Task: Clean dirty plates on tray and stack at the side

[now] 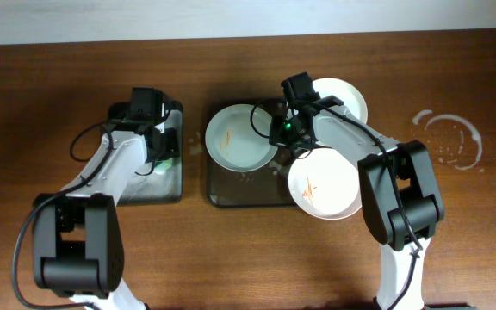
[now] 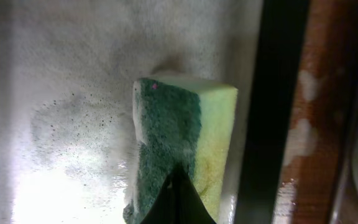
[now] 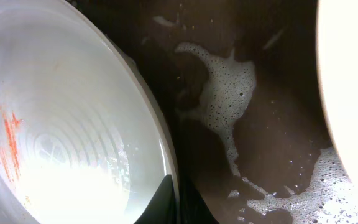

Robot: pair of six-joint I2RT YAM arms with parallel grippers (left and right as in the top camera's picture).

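- Overhead: the tray [image 1: 244, 188] sits mid-table. The smeared plate [image 1: 238, 138] lies over the tray's left end. The second plate [image 1: 344, 96] is at the tray's far right corner. The third plate [image 1: 324, 185], also streaked orange, overhangs its near right corner.
- The right gripper [image 1: 278, 131] is above the tray's middle, at the smeared plate's right rim. The left gripper [image 1: 164, 155] is down in the tub [image 1: 145, 188], just left of the tray.
- Left wrist: the left gripper [image 2: 176, 196] has its fingers shut empty above the near end of the sponge [image 2: 179, 137], which lies on the tub's wet floor. The tray's edge shows at the right.
- To do this well, lift the sponge straight up. Carry it green side down to the orange streaks.
- Right wrist: the right gripper [image 3: 171, 198] has its jaws clamped on the rim of the smeared plate [image 3: 73, 124]. Foam [image 3: 229, 87] spreads over the tray floor beside it.
- That hold looks thin, so the plate should stay low and steady over the tray. Scrubbing pressure should go toward the gripped edge so the plate does not slip.
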